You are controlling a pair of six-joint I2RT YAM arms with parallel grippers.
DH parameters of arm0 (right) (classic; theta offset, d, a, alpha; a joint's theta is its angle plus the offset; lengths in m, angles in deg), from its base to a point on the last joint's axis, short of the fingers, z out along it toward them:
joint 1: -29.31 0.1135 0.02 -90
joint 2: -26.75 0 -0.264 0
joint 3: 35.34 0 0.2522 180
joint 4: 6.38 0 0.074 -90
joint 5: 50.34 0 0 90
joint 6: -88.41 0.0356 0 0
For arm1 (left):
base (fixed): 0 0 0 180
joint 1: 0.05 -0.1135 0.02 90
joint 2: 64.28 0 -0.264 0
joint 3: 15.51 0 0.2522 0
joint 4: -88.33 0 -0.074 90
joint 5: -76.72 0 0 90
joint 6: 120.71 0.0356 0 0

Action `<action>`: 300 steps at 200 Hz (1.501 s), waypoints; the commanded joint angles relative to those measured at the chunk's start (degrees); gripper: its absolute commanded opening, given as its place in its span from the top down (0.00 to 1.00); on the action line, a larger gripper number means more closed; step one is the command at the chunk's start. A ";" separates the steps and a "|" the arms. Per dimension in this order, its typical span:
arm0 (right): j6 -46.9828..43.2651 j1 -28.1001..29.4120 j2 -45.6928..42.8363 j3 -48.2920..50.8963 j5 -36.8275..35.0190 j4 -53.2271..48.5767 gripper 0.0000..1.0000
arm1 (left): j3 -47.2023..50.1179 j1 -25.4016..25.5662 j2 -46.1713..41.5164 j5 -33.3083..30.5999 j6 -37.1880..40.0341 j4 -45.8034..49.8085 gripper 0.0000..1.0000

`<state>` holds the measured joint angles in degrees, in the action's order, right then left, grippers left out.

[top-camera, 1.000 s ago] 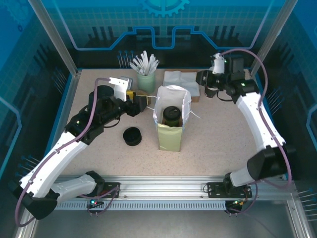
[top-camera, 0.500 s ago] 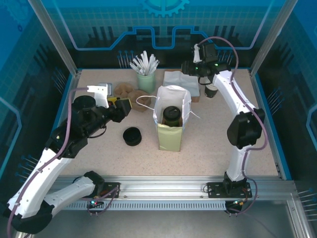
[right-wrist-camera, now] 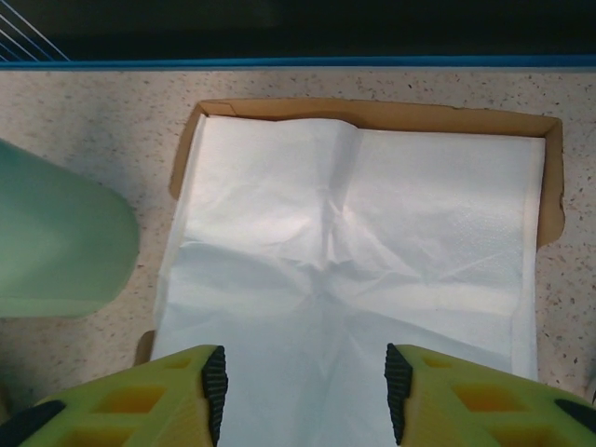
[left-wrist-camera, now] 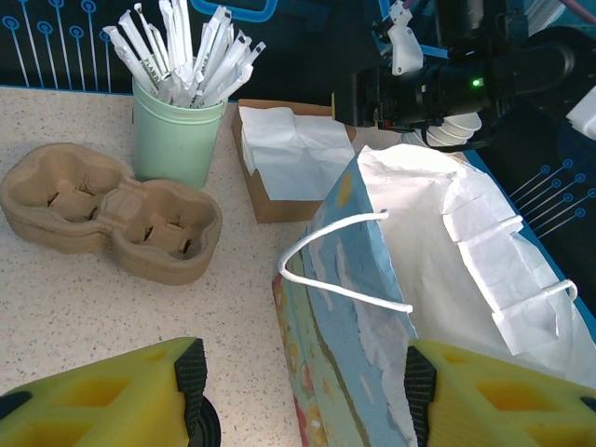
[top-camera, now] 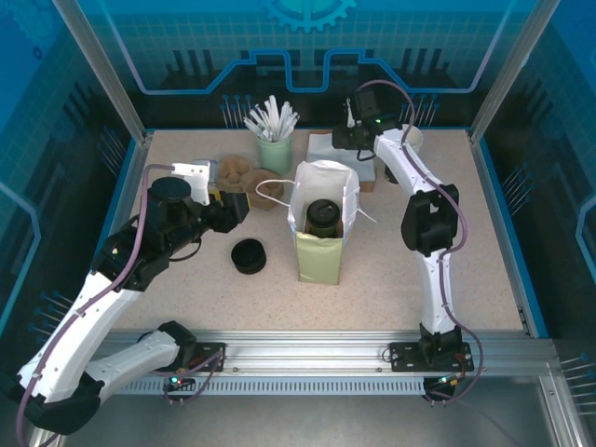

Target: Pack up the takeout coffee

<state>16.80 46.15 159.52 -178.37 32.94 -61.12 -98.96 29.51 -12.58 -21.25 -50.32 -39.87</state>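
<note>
The takeout coffee (top-camera: 322,217), a dark cup with a black lid, stands inside the open white paper bag (top-camera: 321,244) at mid-table. In the left wrist view the bag's printed side (left-wrist-camera: 349,317) and white handle (left-wrist-camera: 340,279) lie between the fingers of my left gripper (left-wrist-camera: 303,391), which is open and holds nothing; the cup is hidden there by the bag wall. In the top view my left gripper (top-camera: 238,203) hangs just left of the bag. My right gripper (right-wrist-camera: 305,396) is open above the white napkins (right-wrist-camera: 354,251) in their cardboard tray (right-wrist-camera: 554,177), at the back of the table (top-camera: 341,138).
A loose black lid (top-camera: 249,255) lies left of the bag. A brown cup carrier (left-wrist-camera: 112,219) and a green cup of wrapped straws (left-wrist-camera: 177,135) stand behind my left gripper. A stack of white cups (left-wrist-camera: 456,130) sits at the back right behind the right arm.
My right arm has swung left from the back right corner to above the napkin tray, its jaws widening. My left gripper has drawn back leftward from the bag's handle.
</note>
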 commanded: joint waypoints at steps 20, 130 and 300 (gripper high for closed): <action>-1.57 0.73 6.75 -6.42 -2.02 -2.38 0.46 | -2.56 -0.40 0.32 -0.34 -0.87 2.07 0.40; -5.25 1.18 17.84 -14.87 -4.69 -4.56 0.34 | -4.03 -0.46 0.90 -0.30 -1.20 3.92 0.38; -4.15 0.32 19.03 -15.34 -3.52 -3.80 0.75 | -3.02 -0.40 1.39 0.91 -1.04 3.53 0.37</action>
<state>13.15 46.61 178.56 -192.05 28.88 -64.22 -101.87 29.51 -11.03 -21.18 -51.39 -36.55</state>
